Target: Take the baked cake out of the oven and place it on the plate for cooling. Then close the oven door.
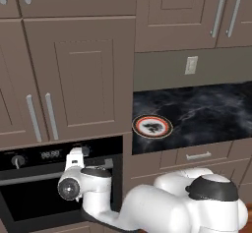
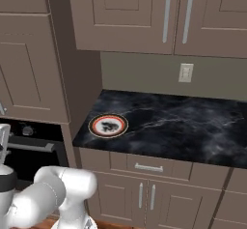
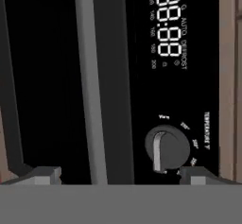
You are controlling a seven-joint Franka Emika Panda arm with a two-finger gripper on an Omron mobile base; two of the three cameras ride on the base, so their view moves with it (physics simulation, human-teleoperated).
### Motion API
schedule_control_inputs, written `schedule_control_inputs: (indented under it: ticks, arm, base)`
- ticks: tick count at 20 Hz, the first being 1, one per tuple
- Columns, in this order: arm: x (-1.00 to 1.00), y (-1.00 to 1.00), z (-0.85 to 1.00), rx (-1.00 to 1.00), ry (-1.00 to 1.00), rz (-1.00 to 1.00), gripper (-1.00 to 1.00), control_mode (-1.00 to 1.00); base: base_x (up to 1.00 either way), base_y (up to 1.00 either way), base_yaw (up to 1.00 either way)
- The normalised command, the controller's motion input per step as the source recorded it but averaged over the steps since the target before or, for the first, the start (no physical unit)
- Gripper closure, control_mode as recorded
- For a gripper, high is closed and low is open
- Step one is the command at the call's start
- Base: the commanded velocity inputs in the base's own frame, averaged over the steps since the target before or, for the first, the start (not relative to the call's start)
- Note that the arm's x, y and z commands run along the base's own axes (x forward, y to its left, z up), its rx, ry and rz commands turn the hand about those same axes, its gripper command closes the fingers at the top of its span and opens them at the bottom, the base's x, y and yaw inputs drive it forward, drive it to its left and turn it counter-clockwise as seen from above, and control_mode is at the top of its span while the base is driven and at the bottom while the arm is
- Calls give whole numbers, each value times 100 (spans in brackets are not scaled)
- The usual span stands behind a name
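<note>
step in hand: getting the oven door point(image 1: 44, 197) open, it's shut now, so the baked cake must be inside the oven point(image 1: 54, 178), unseen. end effector point(image 3: 118, 173) released, jaws spread wide, straddling the silver bar handle point(image 3: 90, 76), no contact that i can tell. next move likely: push in until the bar sits between the tips, clench, pull. plate point(image 1: 152, 126) waits on the worktop point(image 1: 206, 114), well off to the end effector's right. readable: display "88:88", "auto", "defrost", knob point(image 3: 164, 150) labelled "temperature", "warm".

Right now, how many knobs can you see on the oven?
2. One knob is left of the display on the oven panel; the other is right of it, close before the open gripper. The arm may hide more.
</note>
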Motion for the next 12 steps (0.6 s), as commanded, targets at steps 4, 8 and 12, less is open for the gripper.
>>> schedule_control_inputs:
  ticks: [4,8,12]
  arm:
    - [4,11,-28,0,0,-11,-100,-100]
    - [16,2,-31,-1,0,-8,-100,-100]
    - [19,0,-33,-3,-6,-1,-100,-100]
  base:
    - [0,0,0]
    - [0,0,0]
    - [0,0,0]
